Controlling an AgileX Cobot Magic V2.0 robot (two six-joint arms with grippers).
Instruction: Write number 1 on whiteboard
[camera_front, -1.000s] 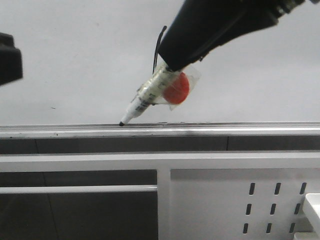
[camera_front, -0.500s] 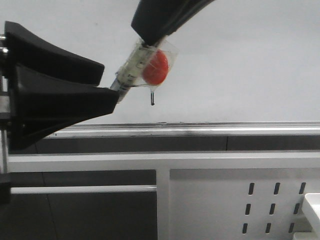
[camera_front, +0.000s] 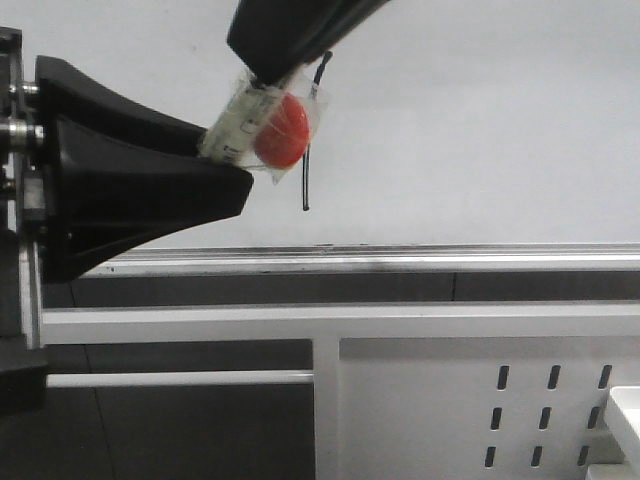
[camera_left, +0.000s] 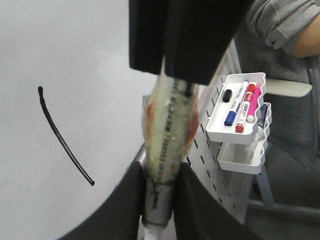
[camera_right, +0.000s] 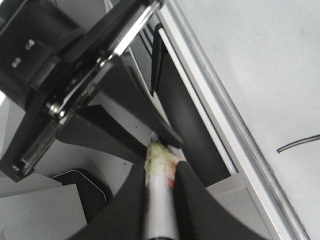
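Observation:
The whiteboard (camera_front: 480, 120) fills the back, with its silver rail (camera_front: 400, 260) below. The number 1 (camera_front: 307, 170) is a thin black, slightly curved stroke on it, also seen in the left wrist view (camera_left: 62, 137) and the right wrist view (camera_right: 300, 142). My right gripper (camera_front: 262, 72) comes from above, shut on the marker (camera_front: 245, 122), which is wrapped in tape with a red ball (camera_front: 282, 130). My left gripper (camera_front: 228, 160) reaches in from the left and its fingers close around the marker's front end (camera_left: 160, 200). The marker tip is hidden.
Below the rail stands a white metal panel (camera_front: 440, 400) with slot holes. A white tray (camera_left: 240, 107) holding several spare markers hangs on it. A person's grey sleeve (camera_left: 285, 25) is beside the panel.
The right gripper lifted the marker up and left, off the rail. The left gripper came in from the left and closed around the marker's front end. The stroke's lower part now shows.

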